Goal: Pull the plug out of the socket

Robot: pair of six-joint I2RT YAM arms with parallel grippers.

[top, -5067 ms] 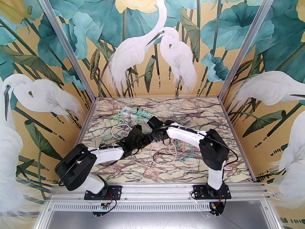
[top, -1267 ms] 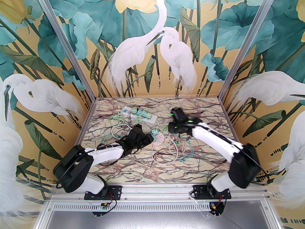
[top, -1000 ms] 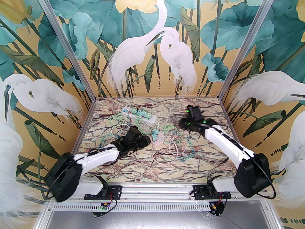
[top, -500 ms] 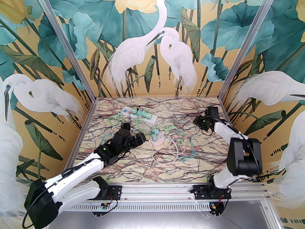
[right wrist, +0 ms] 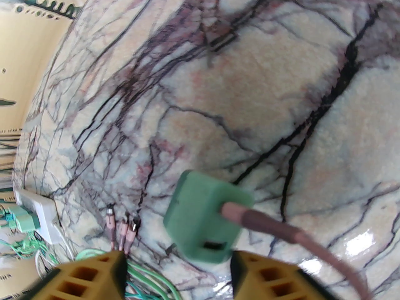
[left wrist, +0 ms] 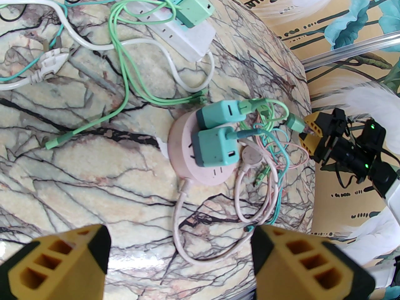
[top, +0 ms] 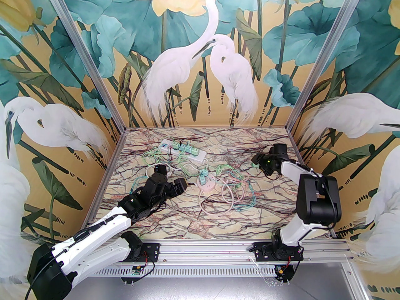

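— Where is the teal plug [left wrist: 214,145] sitting?
— Centre frame, standing in the round pink socket [left wrist: 181,162]. It's probably light, rigid and slick, so pinching its flat sides is looking best. The left gripper [left wrist: 179,252] and right gripper [right wrist: 178,270] are both gaping.

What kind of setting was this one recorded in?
Probably a staged robot test booth rather than a real room: aluminium frame posts, printed heron-and-lotus wall panels, and a marble-patterned tabletop.
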